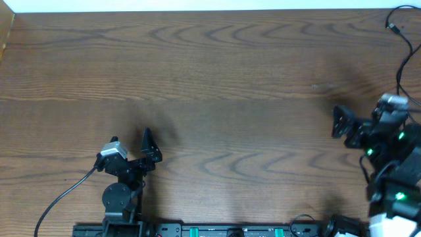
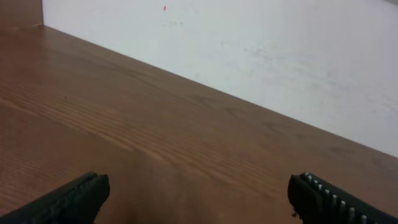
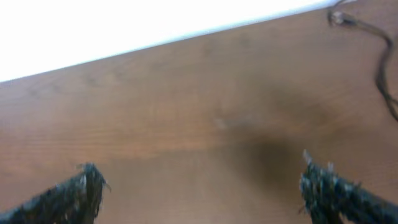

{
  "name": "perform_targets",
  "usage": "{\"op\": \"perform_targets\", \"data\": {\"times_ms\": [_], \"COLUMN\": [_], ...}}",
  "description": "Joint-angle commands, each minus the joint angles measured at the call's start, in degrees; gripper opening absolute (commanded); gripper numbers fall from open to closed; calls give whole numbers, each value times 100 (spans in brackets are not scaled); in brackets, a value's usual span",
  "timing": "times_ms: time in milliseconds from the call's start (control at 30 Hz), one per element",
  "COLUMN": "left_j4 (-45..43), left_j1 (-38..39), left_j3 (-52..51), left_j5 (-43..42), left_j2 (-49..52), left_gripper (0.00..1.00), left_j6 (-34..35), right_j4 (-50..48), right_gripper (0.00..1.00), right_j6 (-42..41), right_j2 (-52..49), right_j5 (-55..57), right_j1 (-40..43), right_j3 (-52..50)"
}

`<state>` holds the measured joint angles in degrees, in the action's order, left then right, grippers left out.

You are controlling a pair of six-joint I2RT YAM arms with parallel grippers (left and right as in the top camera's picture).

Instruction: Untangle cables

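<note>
The left gripper (image 2: pixel 198 194) and right gripper (image 3: pixel 200 182) both gape wide over the table (image 1: pixel 210 79); a thin black cable (image 1: pixel 393 27) – untouched – trails at upper right.

The desk (image 1: pixel 217 72) is dark brown wood with a wavy grain, and it runs back to a white wall (image 2: pixel 280 50). A thin black cable (image 1: pixel 398 76) lies on it at the far right corner. Its small plug (image 1: pixel 393 27) rests on the wood and the cord bends along the right edge. At the front left a thicker black cord (image 1: pixel 66 194) trails over the surface.
</note>
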<state>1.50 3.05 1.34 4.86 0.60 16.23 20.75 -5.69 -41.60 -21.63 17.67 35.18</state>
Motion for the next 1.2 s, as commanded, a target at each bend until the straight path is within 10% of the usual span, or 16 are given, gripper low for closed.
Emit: {"op": "perform_targets", "data": {"times_ms": [0,300,767,1167], "left_j4": [227,227,227,227], "left_j1": [-31,-31,-31,-31], "left_j3": [-111,-111,-111,-111], "left_j5": [140,140,140,140], "left_j2": [-37,-37,-37,-37], "left_gripper": [97,97,97,97], "left_j6": [-96,-96,-96,-96], "right_j4": [-981,-2830,-1628,-1639], "right_gripper": [99,99,99,99], "right_j6": [-621,-831,-994,457], "right_j2": [662,2142,3963,4133], "right_j5": [-540,-98,2157,1996], "right_j1": [-55,-518,-1703,-2240], "right_j3": [-1121,-3246,-3486,-3488]}}
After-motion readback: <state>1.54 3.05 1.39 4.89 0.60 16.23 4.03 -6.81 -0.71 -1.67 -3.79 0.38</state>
